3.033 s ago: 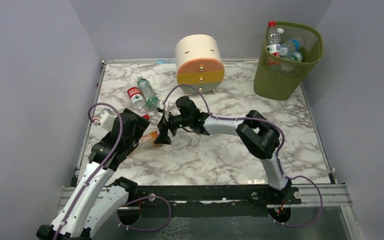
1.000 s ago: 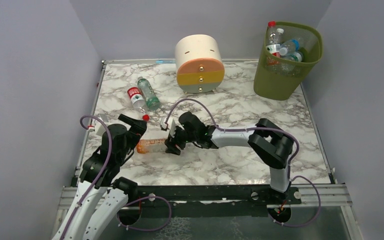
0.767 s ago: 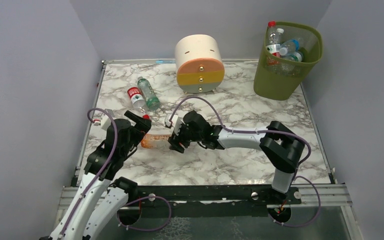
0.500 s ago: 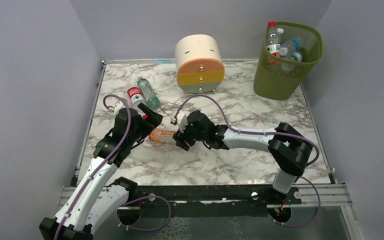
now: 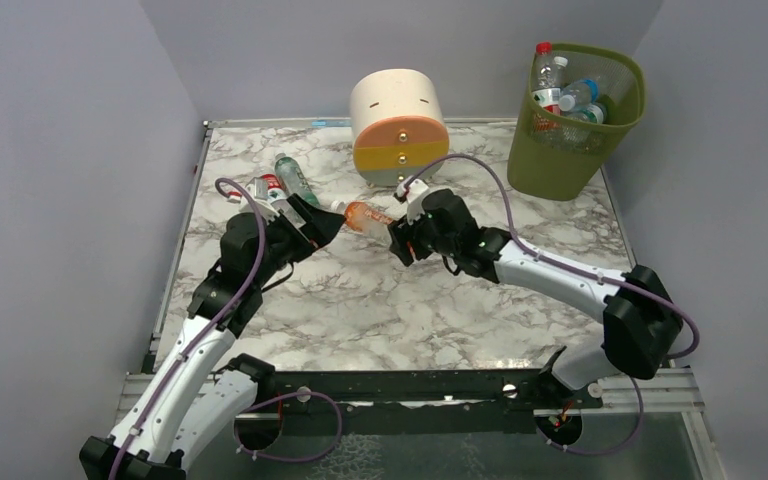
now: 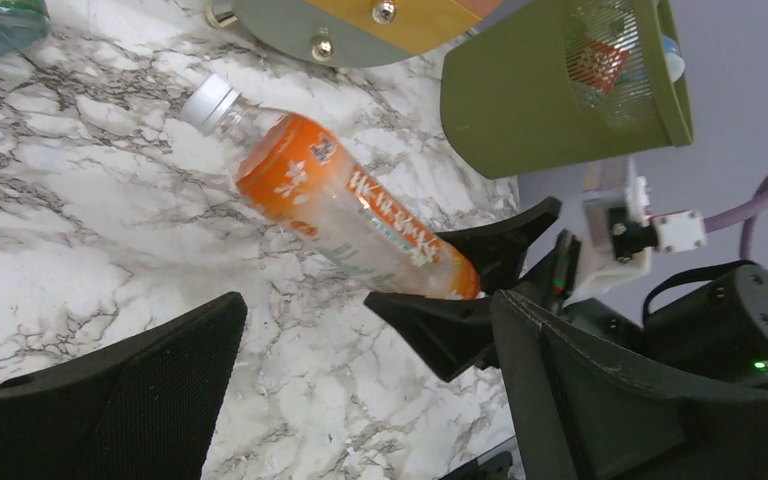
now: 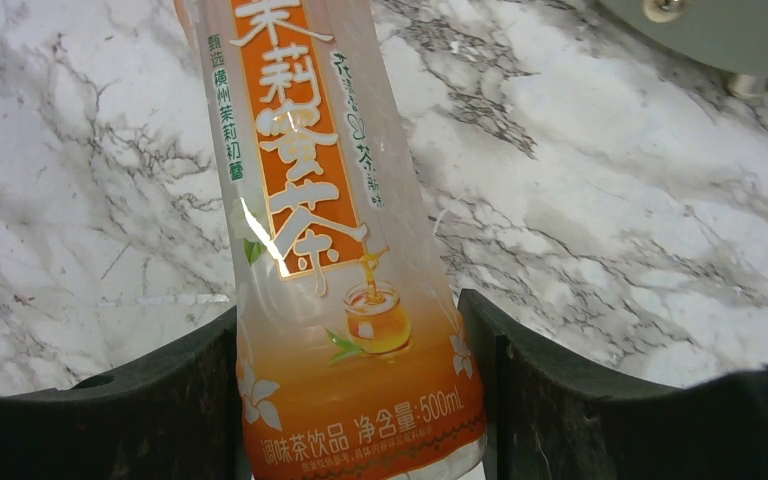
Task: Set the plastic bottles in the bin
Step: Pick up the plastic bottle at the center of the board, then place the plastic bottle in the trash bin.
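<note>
1. Right gripper [image 5: 398, 242]: partly closed, fingers clamped on the base end of the orange-drink bottle [image 6: 345, 210].
2. The bottle is tilted, with its white cap pointing away from that gripper toward the left gripper. It is well apart from the bin [image 5: 570, 150].
3. Left gripper [image 5: 328, 228]: spread fully wide, holding nothing, just beside the bottle's cap end.
4. The bin stands at the far right corner of the table [image 5: 360, 310]. Several bottles [image 5: 560, 95] are inside, one red cap above the rim.
5. Red-label bottle [image 5: 266, 187] and green-label bottle [image 5: 288, 170] lie side by side at far left, partly behind the left arm.

Lavender walls [image 5: 60, 150] enclose white-grey marbled tabletop [image 5: 410, 310]; round cream-orange-yellow drawer unit [image 5: 398, 125] near back edge.
</note>
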Controlling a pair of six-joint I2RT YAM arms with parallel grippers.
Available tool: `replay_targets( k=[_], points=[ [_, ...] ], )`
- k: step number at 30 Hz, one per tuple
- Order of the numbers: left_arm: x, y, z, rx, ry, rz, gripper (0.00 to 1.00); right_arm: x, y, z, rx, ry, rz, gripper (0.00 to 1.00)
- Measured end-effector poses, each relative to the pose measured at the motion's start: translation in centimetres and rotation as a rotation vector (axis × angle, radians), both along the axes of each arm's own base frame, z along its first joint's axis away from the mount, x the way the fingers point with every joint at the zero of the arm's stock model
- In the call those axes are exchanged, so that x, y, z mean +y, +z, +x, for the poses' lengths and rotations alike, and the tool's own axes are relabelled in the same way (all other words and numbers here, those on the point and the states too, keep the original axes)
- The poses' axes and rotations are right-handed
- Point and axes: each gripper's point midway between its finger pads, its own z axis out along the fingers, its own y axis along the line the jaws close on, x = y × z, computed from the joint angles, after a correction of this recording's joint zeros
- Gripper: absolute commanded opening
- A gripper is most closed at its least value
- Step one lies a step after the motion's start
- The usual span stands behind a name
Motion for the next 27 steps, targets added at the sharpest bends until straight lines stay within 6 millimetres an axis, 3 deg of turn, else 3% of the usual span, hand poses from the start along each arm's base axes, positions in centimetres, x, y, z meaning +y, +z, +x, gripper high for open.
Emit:
replay_targets(
  k=[7, 16, 24, 27],
  points=[
    [-1.0, -2.2, 0.0, 0.045, -0.052, 0.004, 0.99, -2.5, 2.5, 0.3, 0.007, -0.103, 0.008, 0.55],
    [-1.5, -1.6, 0.0, 0.018, -0.081, -0.014, 0.99, -5.6, 7.1, 2.0, -0.011, -0.214, 0.059, 0.56],
    [-2.3, -3.3, 0.1, 0.043, -0.117, -0.020, 0.99, -8.5, 12.5, 5.5, -0.079, -0.324, 0.130, 0.56],
    [-2.7, -4.2, 0.2, 0.063, -0.138, -0.024, 0.99, -9.9, 15.4, 7.0, -0.124, -0.369, 0.165, 0.56]
  ],
)
